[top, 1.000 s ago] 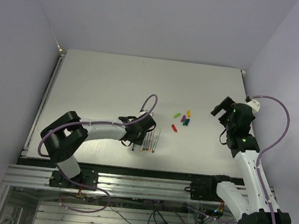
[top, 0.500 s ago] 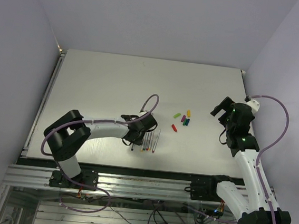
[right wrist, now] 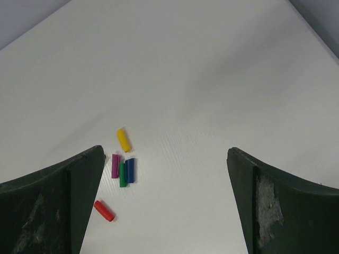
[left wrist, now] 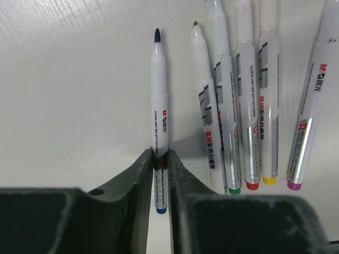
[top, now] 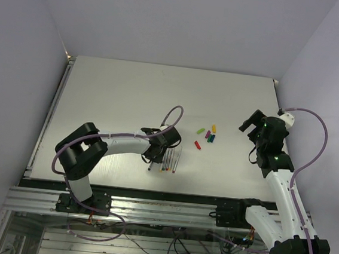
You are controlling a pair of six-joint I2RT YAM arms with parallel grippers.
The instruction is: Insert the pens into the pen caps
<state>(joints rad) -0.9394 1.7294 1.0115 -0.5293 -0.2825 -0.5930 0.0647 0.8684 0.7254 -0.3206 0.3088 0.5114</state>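
Pens (left wrist: 243, 106) lie side by side in a near-parallel row on the white tabletop (top: 119, 92). In the left wrist view they fill the upper right, and their green, red, yellow and purple end bands point toward the bottom of the frame. One blue-ended pen (left wrist: 159, 106) lies apart at the left of the row, with its dark tip toward the top. The left tool (left wrist: 160, 159) is drawn narrow around this pen's lower barrel, one finger against each side. Whether the pen is off the surface cannot be told.

From overhead, the left tool (top: 155, 155) sits at the left end of the pens (top: 171, 162), just below frame centre. The pen caps (top: 207, 137) form a loose cluster up and to the right of them. The right tool (top: 252, 124) hangs wide apart, right of the caps, and grips nothing. In its own view the right tool (right wrist: 165, 153) frames the pen caps (right wrist: 123, 169) at lower left, with yellow, purple, green, blue and red visible.
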